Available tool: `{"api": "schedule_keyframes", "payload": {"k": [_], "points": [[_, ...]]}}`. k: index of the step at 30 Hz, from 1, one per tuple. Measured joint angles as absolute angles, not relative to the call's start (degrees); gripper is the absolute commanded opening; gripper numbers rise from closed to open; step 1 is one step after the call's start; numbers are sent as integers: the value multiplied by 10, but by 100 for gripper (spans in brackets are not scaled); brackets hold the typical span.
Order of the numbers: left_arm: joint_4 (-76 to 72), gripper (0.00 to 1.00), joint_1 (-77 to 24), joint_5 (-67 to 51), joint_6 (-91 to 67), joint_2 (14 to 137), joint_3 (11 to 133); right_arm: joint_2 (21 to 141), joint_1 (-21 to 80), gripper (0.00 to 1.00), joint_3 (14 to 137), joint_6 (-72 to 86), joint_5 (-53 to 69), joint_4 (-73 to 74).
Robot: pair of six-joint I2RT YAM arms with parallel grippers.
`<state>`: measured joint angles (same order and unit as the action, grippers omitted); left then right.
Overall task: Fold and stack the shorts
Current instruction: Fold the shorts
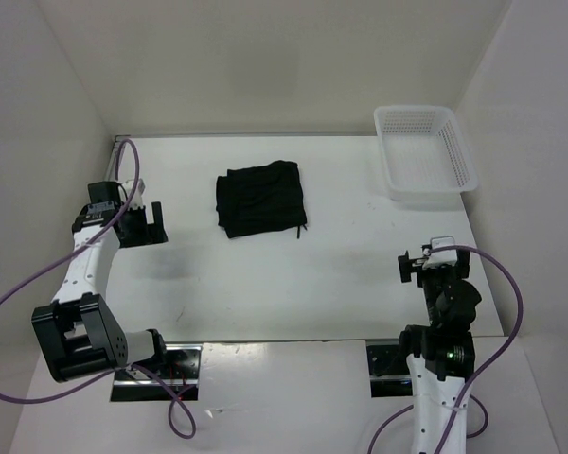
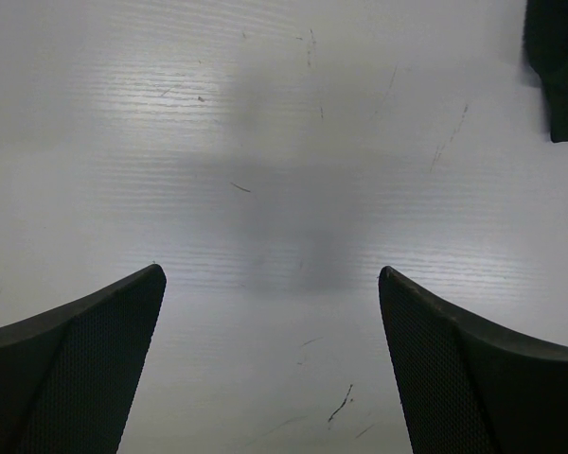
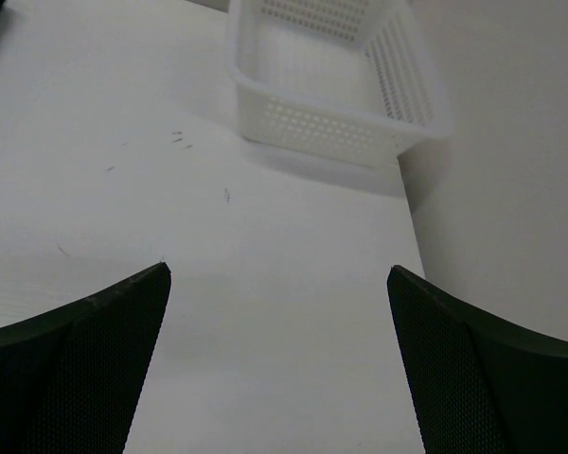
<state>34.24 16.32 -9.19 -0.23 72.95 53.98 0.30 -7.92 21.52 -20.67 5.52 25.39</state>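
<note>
Left gripper (image 1: 144,223) and right gripper (image 1: 412,268) are spread wide, empty. Shorts (image 1: 262,199) are found folded at the table's (image 1: 265,284) 12 o'clock, untouched. If only the top layer is pinched, the fold may be undone.

Left arm (image 1: 87,270) bent at elbow, forearm stretched forward. Left end effector (image 1: 148,223) spread wide, holding nothing. Right arm (image 1: 447,317) folded near base. Right end effector (image 1: 410,267) spread wide, holding nothing.

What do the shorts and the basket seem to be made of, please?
Shorts: soft black fabric, matte; they lie limp and creased in a flat bundle.
Basket: probably white plastic; stiff, smooth walls pierced by a regular grid of small holes.
</note>
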Motion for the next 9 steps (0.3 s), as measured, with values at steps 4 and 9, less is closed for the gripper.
{"api": "schedule_keyframes", "payload": {"k": [4, 9], "points": [[341, 100, 163, -79, -2, 729, 534, 3, -79, 100, 213, -198, -1, 258], [343, 100, 163, -72, -2, 730, 528, 3, -78, 100, 213, -166, -72, 258]]}}
